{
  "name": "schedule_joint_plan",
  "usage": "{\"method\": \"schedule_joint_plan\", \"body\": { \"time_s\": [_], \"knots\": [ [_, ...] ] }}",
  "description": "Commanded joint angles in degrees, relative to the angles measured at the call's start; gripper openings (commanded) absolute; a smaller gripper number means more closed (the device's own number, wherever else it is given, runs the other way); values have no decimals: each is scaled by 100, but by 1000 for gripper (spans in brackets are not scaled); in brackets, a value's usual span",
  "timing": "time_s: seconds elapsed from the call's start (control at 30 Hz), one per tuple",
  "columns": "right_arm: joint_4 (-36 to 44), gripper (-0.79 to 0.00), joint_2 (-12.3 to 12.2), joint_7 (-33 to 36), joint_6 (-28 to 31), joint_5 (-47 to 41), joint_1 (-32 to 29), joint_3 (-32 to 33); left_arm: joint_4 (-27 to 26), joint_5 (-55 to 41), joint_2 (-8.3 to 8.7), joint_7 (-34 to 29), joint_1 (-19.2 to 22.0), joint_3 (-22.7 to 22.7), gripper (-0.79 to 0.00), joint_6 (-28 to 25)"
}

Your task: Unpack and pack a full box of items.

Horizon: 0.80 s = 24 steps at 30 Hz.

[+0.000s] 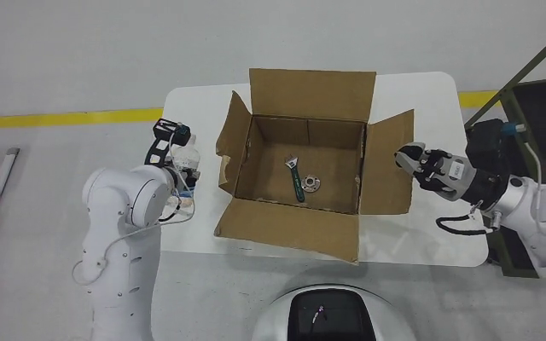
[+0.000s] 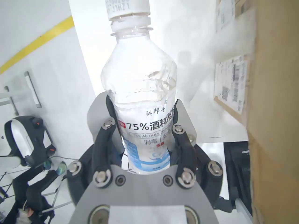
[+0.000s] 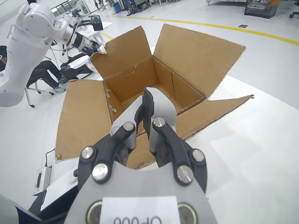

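Observation:
An open cardboard box stands mid-table with its flaps spread; a green-handled wrench and a small metal ring part lie on its floor. At the table's left side my left gripper is shut on a clear plastic bottle with a white cap and blue label; the same bottle sits just left of the box. My right gripper hangs shut and empty just outside the box's right flap, and the box lies beyond it.
The white table has bare surface to the right of the box and along the front. A yellow floor line runs behind the table. A dark rack stands at the far right.

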<state>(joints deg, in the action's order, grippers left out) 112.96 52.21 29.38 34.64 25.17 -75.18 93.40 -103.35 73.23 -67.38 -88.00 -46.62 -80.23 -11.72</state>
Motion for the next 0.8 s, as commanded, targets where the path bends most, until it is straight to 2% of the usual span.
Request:
{"method": "schedule_joint_plan", "body": {
  "time_s": [0.0, 0.2, 0.63, 0.77],
  "knots": [
    [-9, -785, -1, 15, 17, -6, 14, -20, 46, -78, 34, 0, -238, 15, -785, 4],
    [-78, -785, -3, 59, 57, -45, 76, -103, 166, -80, 109, 0, -562, -73, -785, 280],
    [-152, -785, -5, 170, 61, -78, 384, -330, 163, -153, 105, 0, -573, -51, -785, 337],
    [-196, -785, -9, 209, 60, -86, 475, -358, 570, 112, 80, 474, -634, 320, -785, 291]
  ]
}}
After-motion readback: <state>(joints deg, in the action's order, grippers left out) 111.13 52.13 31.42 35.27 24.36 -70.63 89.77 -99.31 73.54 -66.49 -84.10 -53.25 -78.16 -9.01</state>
